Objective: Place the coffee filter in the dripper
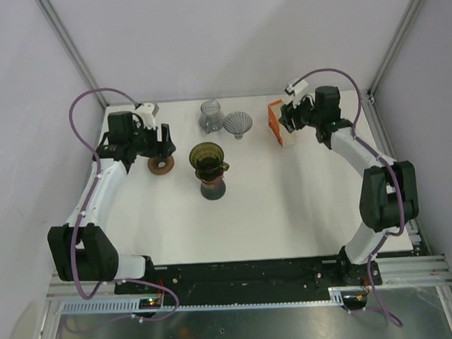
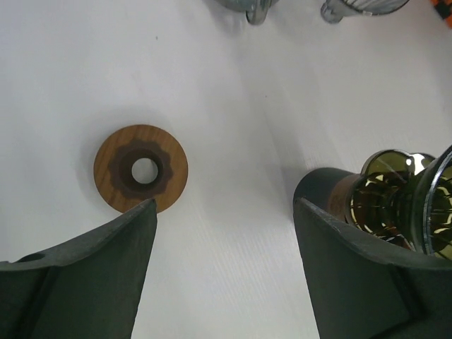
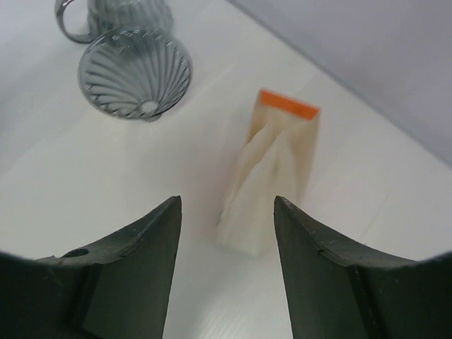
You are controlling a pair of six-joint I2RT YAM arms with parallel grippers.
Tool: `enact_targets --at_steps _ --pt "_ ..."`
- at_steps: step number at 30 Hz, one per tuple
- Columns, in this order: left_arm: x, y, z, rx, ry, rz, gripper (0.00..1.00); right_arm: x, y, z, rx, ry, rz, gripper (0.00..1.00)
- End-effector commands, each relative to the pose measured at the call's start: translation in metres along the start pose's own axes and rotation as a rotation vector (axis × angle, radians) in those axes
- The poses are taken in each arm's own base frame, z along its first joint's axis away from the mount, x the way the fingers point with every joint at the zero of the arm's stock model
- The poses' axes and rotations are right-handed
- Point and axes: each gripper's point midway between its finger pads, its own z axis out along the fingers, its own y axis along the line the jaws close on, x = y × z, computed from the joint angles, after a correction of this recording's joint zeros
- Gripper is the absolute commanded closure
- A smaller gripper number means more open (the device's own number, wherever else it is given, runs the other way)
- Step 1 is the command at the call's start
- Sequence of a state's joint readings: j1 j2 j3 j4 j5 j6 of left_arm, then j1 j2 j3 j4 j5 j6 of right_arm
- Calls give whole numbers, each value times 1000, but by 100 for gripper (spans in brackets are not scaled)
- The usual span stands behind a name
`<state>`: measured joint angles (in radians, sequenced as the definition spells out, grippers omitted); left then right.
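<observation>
A cream stack of coffee filters (image 3: 272, 176) stands in an orange-topped holder (image 1: 276, 122) at the back right of the table. My right gripper (image 3: 226, 201) is open and empty, just short of the filters, which show between its fingers; in the top view it (image 1: 289, 122) is right beside the holder. An amber glass dripper (image 1: 207, 157) sits on a brown stand at the table's middle. My left gripper (image 2: 224, 205) is open and empty above bare table, with the amber dripper (image 2: 395, 201) by its right finger.
A wooden ring (image 2: 140, 169) lies by the left finger, and also shows in the top view (image 1: 160, 165). A grey ribbed glass dripper (image 3: 135, 74) lies on its side beside a glass pitcher (image 1: 211, 115) at the back. Walls enclose the table (image 1: 287, 204).
</observation>
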<state>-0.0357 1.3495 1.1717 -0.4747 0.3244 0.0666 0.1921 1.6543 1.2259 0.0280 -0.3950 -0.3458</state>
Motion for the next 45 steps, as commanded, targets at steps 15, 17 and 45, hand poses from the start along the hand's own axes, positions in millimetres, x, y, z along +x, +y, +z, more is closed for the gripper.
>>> enact_targets --at_steps 15,17,45 --pt "15 12 15 -8 22 75 18 4 -44 43 -303 59 -529 43" --pt "18 13 17 -11 31 71 18 7 -44 47 -305 76 -570 45" --pt "25 16 25 -14 60 59 18 29 -62 91 -225 249 -778 57"
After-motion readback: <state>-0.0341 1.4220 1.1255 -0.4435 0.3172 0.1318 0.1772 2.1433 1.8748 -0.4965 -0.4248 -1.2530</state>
